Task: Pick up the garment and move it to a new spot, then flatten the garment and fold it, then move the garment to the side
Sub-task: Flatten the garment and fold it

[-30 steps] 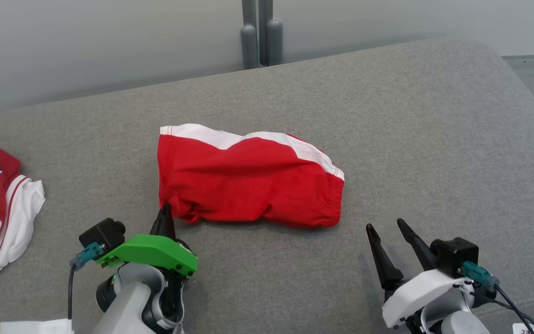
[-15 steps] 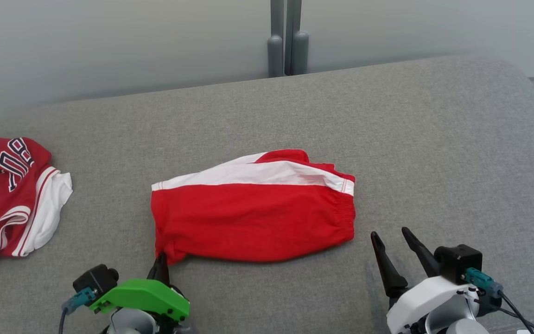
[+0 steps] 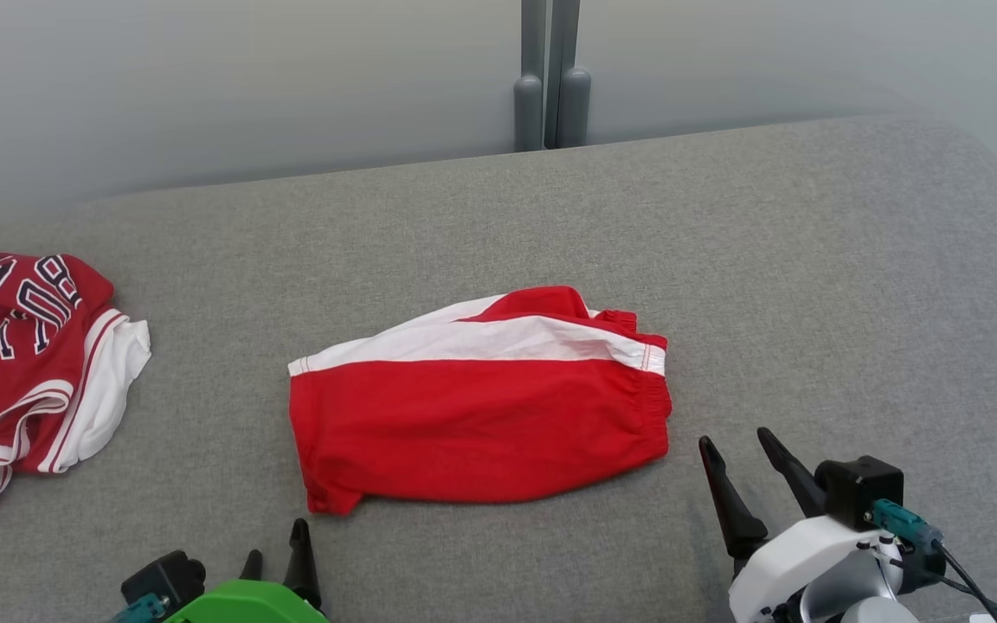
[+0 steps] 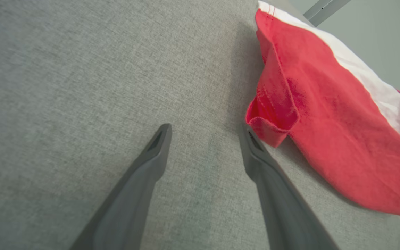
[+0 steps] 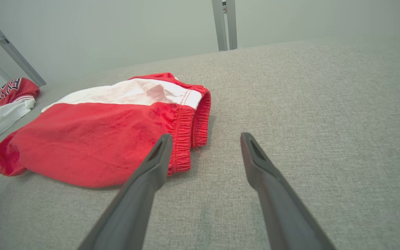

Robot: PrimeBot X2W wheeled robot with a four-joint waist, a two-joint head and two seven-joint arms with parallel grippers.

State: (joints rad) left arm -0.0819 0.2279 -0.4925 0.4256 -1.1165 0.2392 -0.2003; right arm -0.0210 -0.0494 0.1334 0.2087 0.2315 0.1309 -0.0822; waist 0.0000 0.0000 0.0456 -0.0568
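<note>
Grey cushion (image 3: 810, 260) spreads wide around red shorts (image 3: 481, 424); left pincer (image 3: 275, 543), right pincer (image 3: 734, 438) both parted.

A bare, lab-like test room is suggested by a grey upholstered surface (image 3: 810, 260), a plain pale wall (image 3: 204, 86) and 2 grey metal posts (image 3: 550, 95).

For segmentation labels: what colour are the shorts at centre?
The shorts are red with a white side stripe; head view shows it best.
</note>
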